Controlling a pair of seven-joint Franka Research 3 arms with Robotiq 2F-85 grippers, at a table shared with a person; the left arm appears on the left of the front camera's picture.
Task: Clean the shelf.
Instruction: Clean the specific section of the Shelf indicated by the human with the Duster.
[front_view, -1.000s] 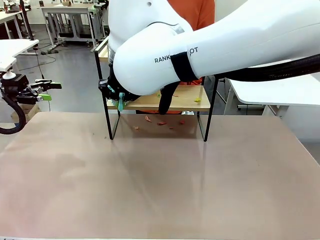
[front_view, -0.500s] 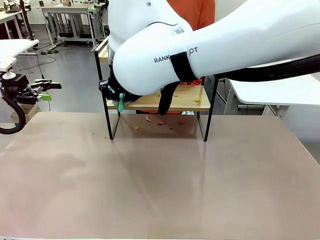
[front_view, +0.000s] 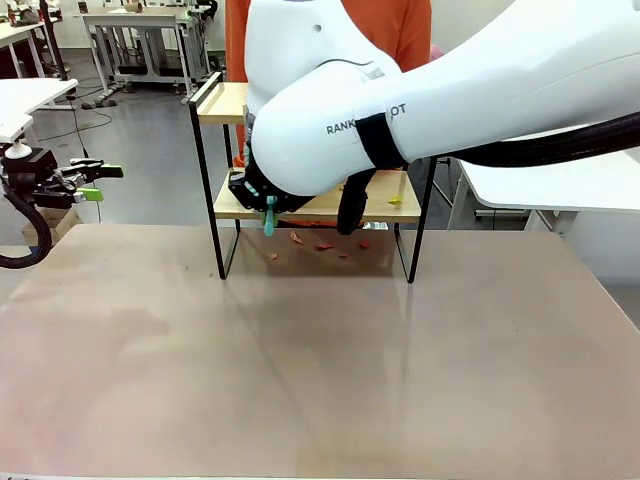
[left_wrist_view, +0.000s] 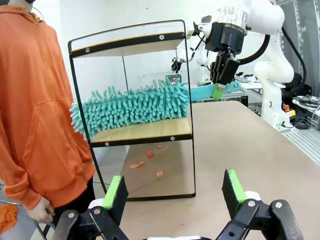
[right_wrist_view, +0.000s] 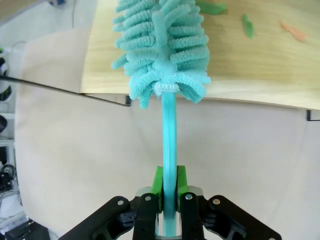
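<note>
The shelf (front_view: 378, 190) stands at the table's far side, a two-tier rack of wooden boards in a black frame (left_wrist_view: 192, 105). A teal fluffy duster (left_wrist_view: 130, 107) lies along its lower board (right_wrist_view: 250, 75). My right gripper (right_wrist_view: 169, 186) is shut on the duster's teal handle (right_wrist_view: 169, 145), just off the board's edge; in the front view it (front_view: 262, 205) sits at the shelf's left front. Green and orange scraps (right_wrist_view: 247, 25) lie on the board beyond the duster head (right_wrist_view: 160, 50). My left gripper (left_wrist_view: 174, 192) is open and holds nothing, off the table's left side (front_view: 102, 183).
Orange scraps (front_view: 320, 245) lie on the table under the shelf (left_wrist_view: 145, 160). A person in an orange hoodie (left_wrist_view: 40, 100) stands right behind the shelf. The big right arm (front_view: 450, 90) spans the table's far half. A white side table (front_view: 560, 180) stands at the right.
My right arm has shifted to the right along the shelf, carrying the duster with it and uncovering the shelf's upper left corner. The left arm has not moved.
</note>
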